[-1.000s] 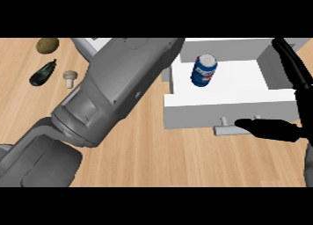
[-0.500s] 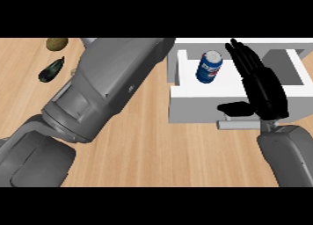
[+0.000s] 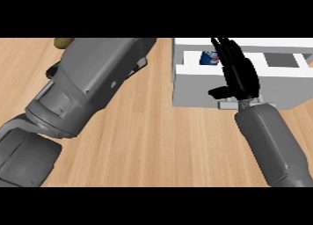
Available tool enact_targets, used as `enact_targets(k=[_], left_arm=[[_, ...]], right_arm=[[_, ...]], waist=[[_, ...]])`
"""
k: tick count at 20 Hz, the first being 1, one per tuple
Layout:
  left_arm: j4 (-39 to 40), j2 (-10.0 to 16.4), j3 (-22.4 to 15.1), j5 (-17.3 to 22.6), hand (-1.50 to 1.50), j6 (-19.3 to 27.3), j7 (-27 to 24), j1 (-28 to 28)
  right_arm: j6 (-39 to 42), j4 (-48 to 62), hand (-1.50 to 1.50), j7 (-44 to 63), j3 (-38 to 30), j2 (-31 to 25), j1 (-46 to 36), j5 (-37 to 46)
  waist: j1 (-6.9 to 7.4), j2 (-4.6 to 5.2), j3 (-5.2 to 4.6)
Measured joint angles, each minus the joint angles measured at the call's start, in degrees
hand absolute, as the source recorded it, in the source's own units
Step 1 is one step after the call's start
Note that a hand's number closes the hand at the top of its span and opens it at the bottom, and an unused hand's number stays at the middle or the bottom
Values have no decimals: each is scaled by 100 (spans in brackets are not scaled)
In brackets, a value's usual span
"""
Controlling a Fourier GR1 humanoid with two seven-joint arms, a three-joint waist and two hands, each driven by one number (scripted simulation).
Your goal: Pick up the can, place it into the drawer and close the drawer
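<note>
The wooden counter (image 3: 159,149) takes up most of what I can see. Across its left side lies the big grey left forearm (image 3: 88,88), slanting from the near left corner up toward the far edge; its hand is out of sight, so I cannot tell what those fingers are doing. Toward the far right corner sits the white drawer (image 3: 197,93), its inside open to view from above. The slimmer right forearm (image 3: 276,140) comes up from the near edge on the right to the drawer's front wall. The black right hand (image 3: 240,74) lies over that wall and the drawer's inside, fingers straight and released, thumb jutting left, grasping nothing. The blue and white can (image 3: 208,58) stands inside the drawer near its left wall, just left of the fingers and partly hidden by them. At the far left edge a small brownish thing (image 3: 63,42) peeps out beside the left forearm.
</note>
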Motion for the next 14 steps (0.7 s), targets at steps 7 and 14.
enact_targets(k=[7, 14], left_arm=[[-456, 239, -68, -111, -150, -79, 280, 332], [-990, 499, -159, -211, -150, -167, 582, 666]], right_arm=[[-1087, 1552, -150, -54, -424, 122, -968, 329], [-1634, 2808, -150, -131, -737, 61, -1955, 486]], waist=[[161, -4, 0], [289, 3, -9]])
